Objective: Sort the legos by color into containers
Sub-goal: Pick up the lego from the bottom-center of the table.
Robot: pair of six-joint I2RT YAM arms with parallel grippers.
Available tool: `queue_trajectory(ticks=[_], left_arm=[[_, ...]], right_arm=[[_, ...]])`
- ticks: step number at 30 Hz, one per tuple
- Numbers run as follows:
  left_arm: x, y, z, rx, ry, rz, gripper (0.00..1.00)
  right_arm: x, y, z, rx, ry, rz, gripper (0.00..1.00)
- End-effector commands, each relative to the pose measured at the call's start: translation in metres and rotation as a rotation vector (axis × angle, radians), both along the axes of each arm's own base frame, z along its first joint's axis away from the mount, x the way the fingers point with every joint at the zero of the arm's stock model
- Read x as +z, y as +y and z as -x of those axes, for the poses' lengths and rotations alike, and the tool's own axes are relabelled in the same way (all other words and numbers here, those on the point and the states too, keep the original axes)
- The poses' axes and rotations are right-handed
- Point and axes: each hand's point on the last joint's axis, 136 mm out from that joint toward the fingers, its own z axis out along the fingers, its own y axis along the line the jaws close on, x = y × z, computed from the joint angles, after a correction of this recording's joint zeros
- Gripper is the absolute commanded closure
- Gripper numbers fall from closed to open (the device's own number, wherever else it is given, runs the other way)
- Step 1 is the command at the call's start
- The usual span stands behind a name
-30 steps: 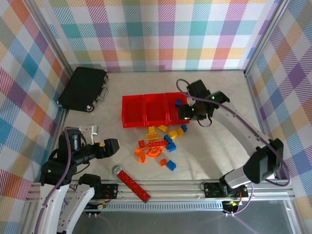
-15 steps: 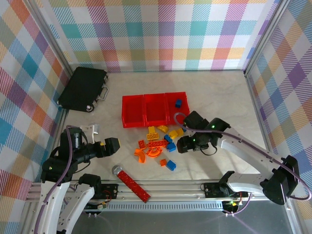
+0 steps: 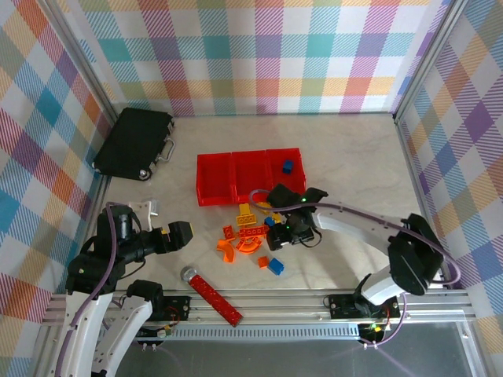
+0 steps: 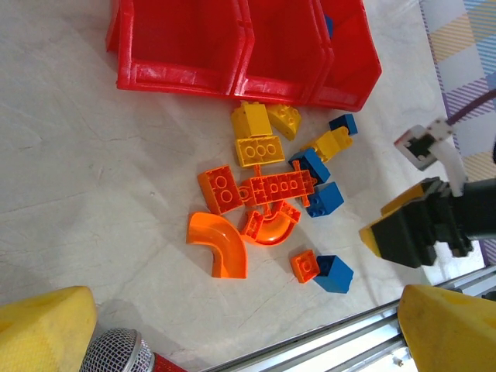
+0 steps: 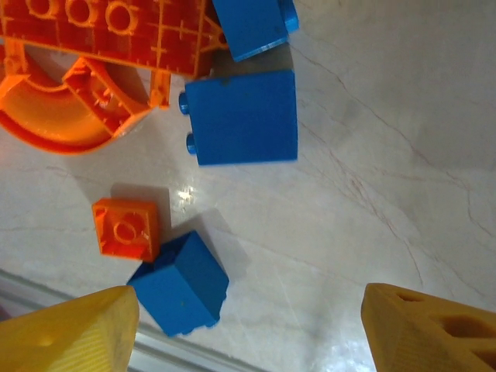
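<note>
Right wrist view: the right gripper (image 5: 244, 310) has its yellow fingers (image 5: 66, 333) wide apart with nothing held. Just ahead of the left finger a blue cube (image 5: 180, 283) lies tilted on the pale table (image 5: 372, 155). A small orange square (image 5: 125, 227) with one stud touches the cube's upper corner. Further out a larger blue brick (image 5: 240, 118) lies on its side with its studs pointing toward an orange arch (image 5: 62, 116). Beyond the arch is a studded orange plate (image 5: 101, 31), and another blue brick (image 5: 252, 23) sits at the top edge.

From the top camera this gripper (image 3: 279, 236) hangs low over the right edge of the legos (image 3: 255, 232), which are scattered on the table just in front of the bins (image 3: 247, 177). One blue piece (image 3: 288, 166) lies in the right-hand bin.

The left gripper (image 3: 177, 234) hovers left of the pile, apart from it. In its own view its yellow fingers (image 4: 43, 329) are spread with nothing between them. That view shows the legos (image 4: 271, 190) plainly: glossy, studded yellow bricks (image 4: 260, 151) nearest the bins (image 4: 240, 46), blue bricks (image 4: 325, 199) to the right, and orange plates. A curved orange elbow (image 4: 218, 244) lies closest to the camera.

A black case (image 3: 135, 141) lies at the far left, and a red bar (image 3: 212, 292) with a silver end lies near the front rail.
</note>
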Motion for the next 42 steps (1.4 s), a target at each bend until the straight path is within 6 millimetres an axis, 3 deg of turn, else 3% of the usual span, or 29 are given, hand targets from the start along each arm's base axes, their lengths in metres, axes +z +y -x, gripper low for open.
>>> queue_trajectory(ticks=[1,22,32,42], left_arm=[[-0.005,0.0,0.004,0.003,0.025,0.005,0.0],[-0.005,0.002,0.004,0.015,0.025,-0.002,0.0],[-0.006,0.002,0.002,0.019,0.029,-0.004,0.0],[-0.008,0.002,0.001,0.02,0.041,-0.005,0.0]], right_arm=[[-0.001,0.012,-0.01,0.037,-0.027,0.003,0.23],[-0.042,0.025,-0.036,0.13,-0.013,0.15,0.21],[-0.052,0.026,-0.036,0.147,0.001,0.159,0.29],[-0.051,0.023,-0.038,0.14,-0.014,0.18,0.45]])
